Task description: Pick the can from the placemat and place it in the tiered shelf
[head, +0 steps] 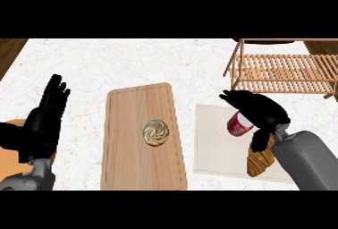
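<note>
Can (239,125), red with a pale rim, upright on the placemat beside right hand (260,109).

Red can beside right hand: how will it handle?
Probably rigid: the can looks undented beside the right hand's open fingers. Smooth sides may slip. Upright now; on the slatted shelf it could roll unless set upright.

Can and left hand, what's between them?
In the head view, a wooden cutting board bearing a swirled pastry lies between the can and the left hand.
</note>
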Robot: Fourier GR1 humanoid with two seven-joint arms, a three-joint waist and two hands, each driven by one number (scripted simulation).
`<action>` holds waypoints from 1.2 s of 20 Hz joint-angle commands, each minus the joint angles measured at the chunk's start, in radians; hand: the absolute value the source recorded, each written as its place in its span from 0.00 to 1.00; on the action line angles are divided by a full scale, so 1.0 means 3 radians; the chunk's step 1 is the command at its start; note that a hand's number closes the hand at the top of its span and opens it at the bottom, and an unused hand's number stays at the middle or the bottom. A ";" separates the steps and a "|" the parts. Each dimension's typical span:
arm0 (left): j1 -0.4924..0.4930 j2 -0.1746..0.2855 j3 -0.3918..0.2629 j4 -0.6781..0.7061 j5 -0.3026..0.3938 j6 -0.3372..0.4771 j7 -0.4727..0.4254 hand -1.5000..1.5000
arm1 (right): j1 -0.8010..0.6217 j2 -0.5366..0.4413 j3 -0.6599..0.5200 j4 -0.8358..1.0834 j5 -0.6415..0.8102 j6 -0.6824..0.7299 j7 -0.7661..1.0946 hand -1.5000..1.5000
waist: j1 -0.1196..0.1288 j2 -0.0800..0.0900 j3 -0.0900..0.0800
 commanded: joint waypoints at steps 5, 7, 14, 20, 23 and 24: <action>0.0004 -0.0097 0.0131 0.0085 -0.0072 -0.0142 -0.0078 0.50 | 0.0000 0.0242 -0.0191 0.0336 0.0312 -0.0070 -0.0260 0.00 | -0.0008 -0.0002 0.0000; 0.0032 -0.0175 0.0105 0.0144 -0.0127 -0.0101 -0.0208 0.50 | -0.0081 0.0355 -0.0131 0.0682 0.0459 -0.0282 -0.0344 0.00 | 0.0001 0.0002 0.0000; -0.0071 -0.0103 0.0200 0.0011 -0.0104 -0.0208 0.0031 0.50 | 0.0005 0.0224 -0.0012 0.0732 0.0774 -0.0411 -0.0684 1.00 | -0.0004 0.0000 0.0000; 0.0203 -0.0266 0.0088 -0.0140 -0.0182 -0.0174 -0.0052 0.50 | 0.0145 0.0296 -0.0159 0.0764 0.0928 -0.0800 -0.0640 1.00 | -0.0008 -0.0006 0.0000; 0.0115 -0.0122 0.0252 -0.0087 -0.0130 -0.0166 0.0023 0.50 | 0.0531 0.0354 -0.0492 0.0551 0.0743 -0.0829 -0.0027 1.00 | -0.0126 -0.0039 0.0000; 0.0108 -0.0146 0.0272 -0.0018 -0.0117 -0.0157 -0.0022 0.50 | 0.0575 0.0442 -0.0576 0.0551 0.0724 -0.0822 0.0186 1.00 | -0.0139 -0.0033 -0.0002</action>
